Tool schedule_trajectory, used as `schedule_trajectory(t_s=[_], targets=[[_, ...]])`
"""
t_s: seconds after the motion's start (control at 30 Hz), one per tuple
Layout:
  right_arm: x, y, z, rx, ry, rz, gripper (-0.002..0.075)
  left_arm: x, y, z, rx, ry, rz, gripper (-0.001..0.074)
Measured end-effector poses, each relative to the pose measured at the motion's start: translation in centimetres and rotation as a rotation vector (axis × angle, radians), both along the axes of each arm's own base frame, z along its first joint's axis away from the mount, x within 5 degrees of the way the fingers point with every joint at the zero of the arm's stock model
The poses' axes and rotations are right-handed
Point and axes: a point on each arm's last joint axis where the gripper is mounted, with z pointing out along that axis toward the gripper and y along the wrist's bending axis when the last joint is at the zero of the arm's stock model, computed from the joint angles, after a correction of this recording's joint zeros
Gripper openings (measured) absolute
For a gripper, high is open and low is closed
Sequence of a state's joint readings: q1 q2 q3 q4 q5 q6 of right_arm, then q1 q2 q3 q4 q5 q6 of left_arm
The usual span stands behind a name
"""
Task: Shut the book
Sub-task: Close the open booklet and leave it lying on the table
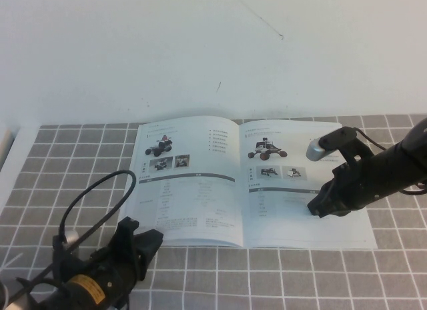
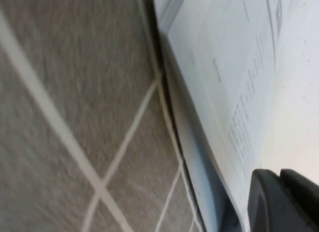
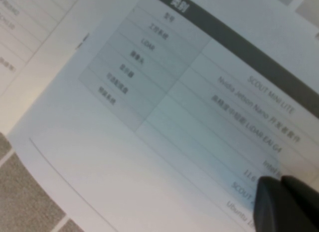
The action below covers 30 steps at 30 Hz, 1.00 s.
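Observation:
An open book (image 1: 200, 183) lies flat on the grey checked cloth, showing printed tables and small vehicle photos on both pages. My left gripper (image 1: 143, 238) sits low by the book's near left corner with its fingers together; in the left wrist view the left gripper (image 2: 280, 202) lies right against the raised page edge (image 2: 234, 67). My right gripper (image 1: 315, 209) is shut, its tip down on the right page. In the right wrist view the right gripper (image 3: 281, 204) touches the table of text on the page (image 3: 149, 117).
The grey checked cloth (image 1: 80, 170) covers the table around the book. A bare white strip (image 1: 13, 157) runs along the far left. A white wall stands behind the book. A black cable (image 1: 93, 197) loops up from my left arm.

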<state>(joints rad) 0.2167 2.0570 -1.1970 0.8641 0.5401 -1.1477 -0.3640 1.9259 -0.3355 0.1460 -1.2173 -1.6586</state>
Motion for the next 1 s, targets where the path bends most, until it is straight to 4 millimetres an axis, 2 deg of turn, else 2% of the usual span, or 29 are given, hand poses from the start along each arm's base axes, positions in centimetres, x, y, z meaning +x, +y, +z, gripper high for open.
schedule_trajectory(t_s=[0.17, 0.37, 0.47, 0.63, 0.73, 0.83, 0.93, 1.0], targets=[[0.0, 0.0, 0.0, 0.000, 0.000, 0.000, -0.0003, 0.1, 0.2, 1.2, 0.109, -0.065, -0.013, 0.0002], [0.0, 0.0, 0.0, 0.002, 0.003, 0.003, -0.0003, -0.2, 0.2, 4.7, 0.239, -0.241, -0.080, 0.0001], [-0.1, 0.1, 0.0, 0.007, 0.013, 0.010, -0.0003, -0.8, 0.5, 5.6, 0.398, -0.247, -0.133, 0.0000], [-0.3, 0.1, 0.0, 0.012, 0.023, 0.017, -0.0003, -1.2, 1.7, 7.2, 0.652, -0.161, -0.254, -0.0001], [-0.3, 0.1, 0.0, 0.013, 0.025, 0.018, -0.0003, -0.6, 2.7, 9.3, 0.783, -0.124, -0.303, -0.0001], [-0.3, 0.1, 0.0, 0.014, 0.027, 0.020, -0.0003, 0.4, 3.5, 12.1, 0.871, -0.173, -0.299, -0.0001], [-0.3, 0.2, 0.0, 0.016, 0.030, 0.023, -0.0003, 2.1, 4.0, 15.0, 0.837, -0.275, -0.331, -0.0001], [-0.4, 0.2, 0.0, 0.018, 0.035, 0.026, -0.0003, 3.3, 4.6, 16.0, 0.755, -0.288, -0.398, 0.0004]])
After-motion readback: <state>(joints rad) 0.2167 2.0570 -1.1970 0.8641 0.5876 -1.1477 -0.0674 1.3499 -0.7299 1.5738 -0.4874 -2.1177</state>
